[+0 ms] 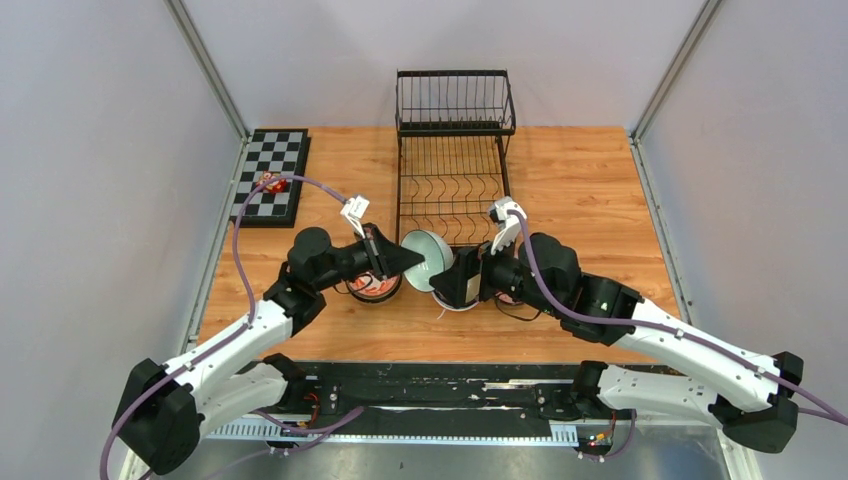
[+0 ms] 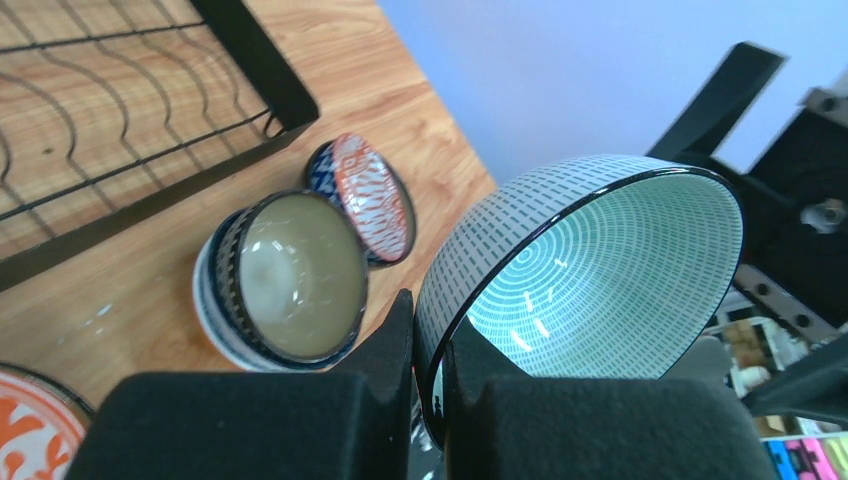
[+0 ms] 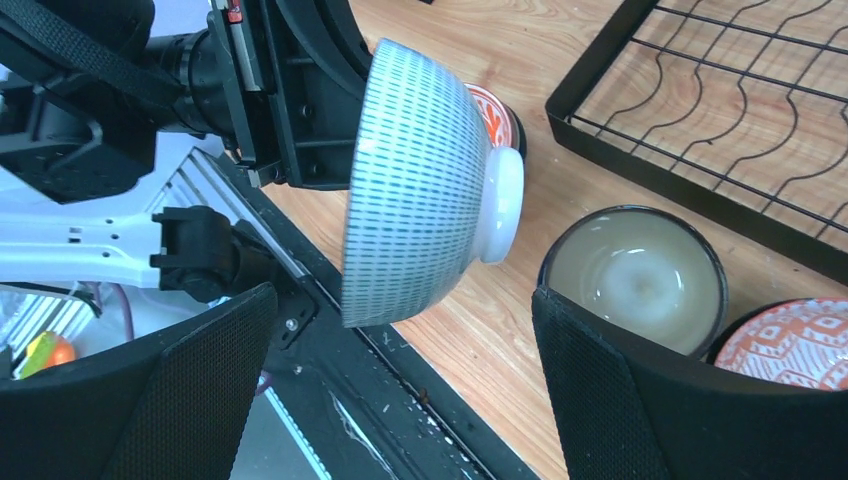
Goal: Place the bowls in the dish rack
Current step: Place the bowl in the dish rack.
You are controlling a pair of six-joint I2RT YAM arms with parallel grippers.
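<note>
My left gripper is shut on the rim of a pale green bowl, which it holds on its side above the table, one finger inside and one outside. In the top view that bowl hangs at the near end of the black wire dish rack, with the left gripper to its left. My right gripper is open; the green bowl hangs just ahead of its wide-apart fingers, untouched. A cream dark-rimmed bowl, an orange patterned bowl and a red bowl sit on the table.
A black-and-white checkerboard with a small red piece lies at the far left. The rack's upper wire basket stands at the back. A black rail runs along the near table edge. Grey walls close in both sides.
</note>
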